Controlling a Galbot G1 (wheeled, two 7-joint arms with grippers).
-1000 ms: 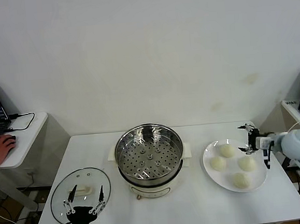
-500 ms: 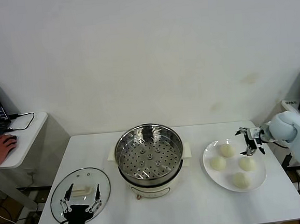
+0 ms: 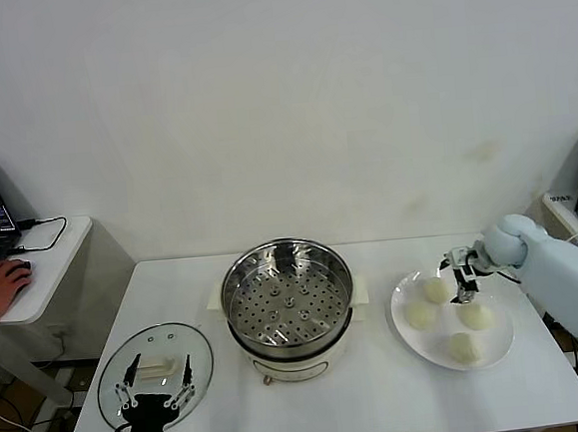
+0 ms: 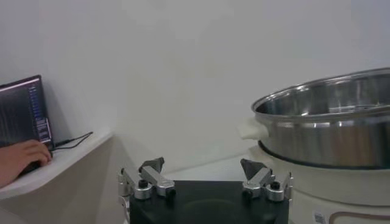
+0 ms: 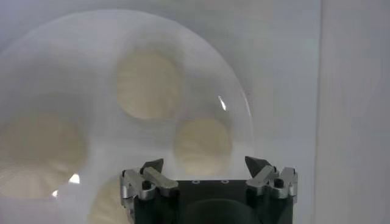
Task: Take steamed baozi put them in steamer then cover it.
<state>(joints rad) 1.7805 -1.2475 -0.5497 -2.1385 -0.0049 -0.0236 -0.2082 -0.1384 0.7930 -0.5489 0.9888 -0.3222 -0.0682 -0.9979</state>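
Right pincer (image 3: 461, 276): spread, empty, poised over the white plate (image 3: 409, 335) among four buns (image 3: 436, 290). Advice: centre on one bun, lower straight, close gently so the soft dough is not crushed. Steamer (image 3: 288, 303): mid-bench, open, tray bare. Glass lid (image 3: 154, 372): flat at the bench's left. Left pincer (image 3: 160, 396): spread, idle above the lid.
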